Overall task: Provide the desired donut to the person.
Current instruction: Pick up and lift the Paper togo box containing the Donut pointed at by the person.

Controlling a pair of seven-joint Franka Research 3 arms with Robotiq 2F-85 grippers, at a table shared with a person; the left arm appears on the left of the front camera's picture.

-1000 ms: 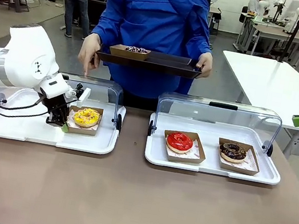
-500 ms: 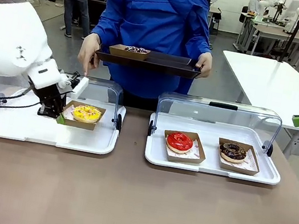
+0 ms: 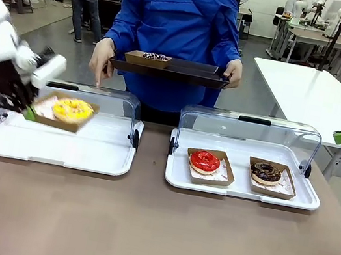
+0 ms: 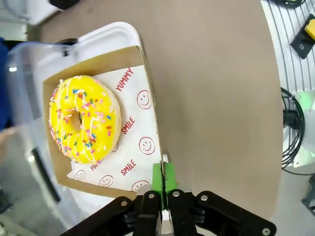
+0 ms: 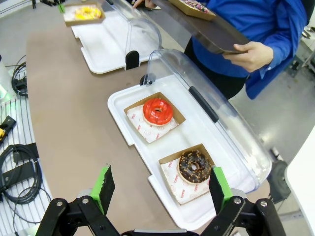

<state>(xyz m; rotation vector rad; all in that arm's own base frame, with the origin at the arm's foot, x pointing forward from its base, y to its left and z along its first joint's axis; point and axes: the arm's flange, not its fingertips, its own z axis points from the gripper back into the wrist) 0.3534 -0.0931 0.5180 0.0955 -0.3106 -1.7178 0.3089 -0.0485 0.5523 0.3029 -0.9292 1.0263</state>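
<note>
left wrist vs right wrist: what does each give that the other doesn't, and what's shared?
Left wrist: the left end effector shut on the edge of the cardboard tray, SMILE and YUMMY print on its liner. Right wrist: the open right end effector, red donut and chocolate donut in a lidded white tray, the person's hand gripping a dark tray. Shared: the yellow sprinkled donut in that cardboard tray, the brown table.

Bright, even light; left claw motion-blurred.
</note>
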